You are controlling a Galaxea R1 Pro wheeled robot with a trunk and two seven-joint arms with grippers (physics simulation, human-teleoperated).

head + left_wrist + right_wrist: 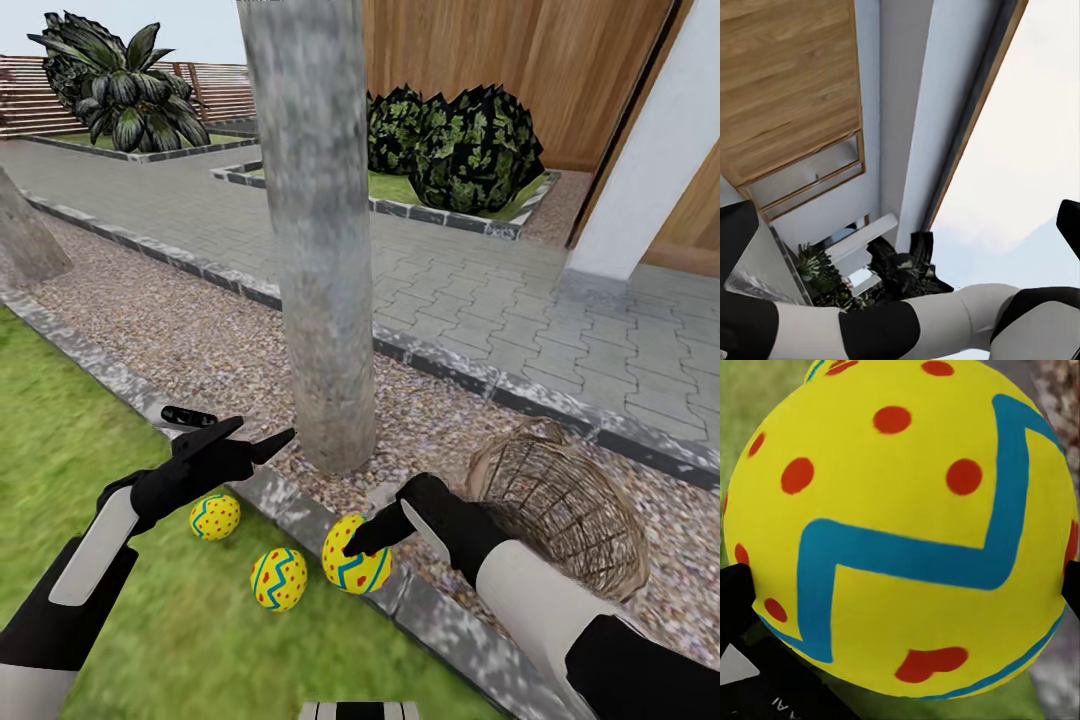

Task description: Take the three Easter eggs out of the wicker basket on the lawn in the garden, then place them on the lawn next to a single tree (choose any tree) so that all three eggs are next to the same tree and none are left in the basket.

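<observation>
The right gripper (362, 548) pinches one egg (356, 567) over the kerb (300, 510) near the tree (318, 300). Two eggs (215, 517) (279, 579) lie on the lawn (60, 440) beside it. The left gripper (250, 435) hangs spread, empty. The basket (570, 505) lies tipped behind the right arm.

Before you a strip of pebble gravel (190, 330) runs across the ground, with a grey stone kerb (300, 510) on its near side. Beyond the gravel you see grey paving (480, 290), also edged by a dark kerb. On the far side of the paving two dark green shrubs (460, 145) stand in a raised bed, just before a wall of brown wooden boards (500, 60). At the right you have a white pillar (660, 160). Far at the left another leafy shrub (125, 85) stands before a slatted fence (30, 95).
</observation>
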